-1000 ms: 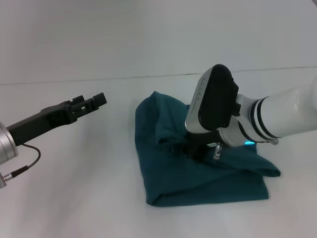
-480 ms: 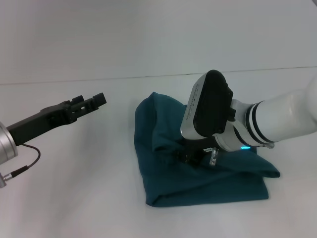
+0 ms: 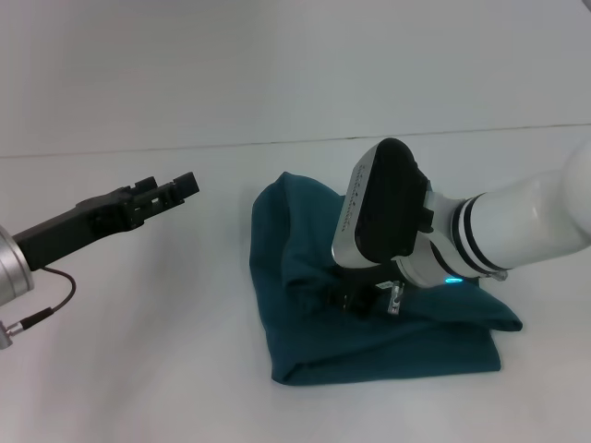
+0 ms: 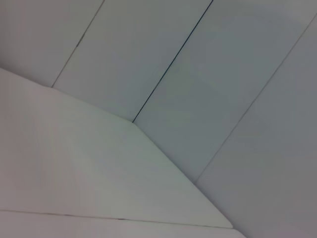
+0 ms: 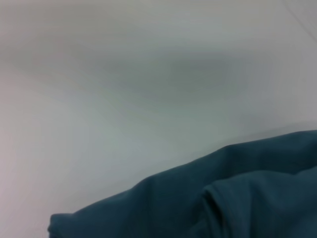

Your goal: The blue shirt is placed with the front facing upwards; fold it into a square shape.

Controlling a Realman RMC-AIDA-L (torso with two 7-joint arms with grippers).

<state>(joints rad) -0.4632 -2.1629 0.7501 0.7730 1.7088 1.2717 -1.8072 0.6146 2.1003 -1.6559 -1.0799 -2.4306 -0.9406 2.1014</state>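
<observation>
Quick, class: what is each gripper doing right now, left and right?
Left gripper: raised over the bare table, holding nothing; open or closed cannot be told.
Right gripper: down on the blue shirt; its grip cannot be told.

Blue shirt [image 3: 305, 323] bunched on counter [image 3: 138, 369], right of centre. Right gripper [image 3: 355, 297] on its middle. Left gripper [image 3: 175, 189] well apart, left.

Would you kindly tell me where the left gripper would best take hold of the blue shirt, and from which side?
Probably the blue shirt's left folded edge, near its far corner, approached from the robot's left. That edge faces the left gripper, held apart above the table, and lies uncovered, while the right gripper is down on the shirt's middle.
</observation>
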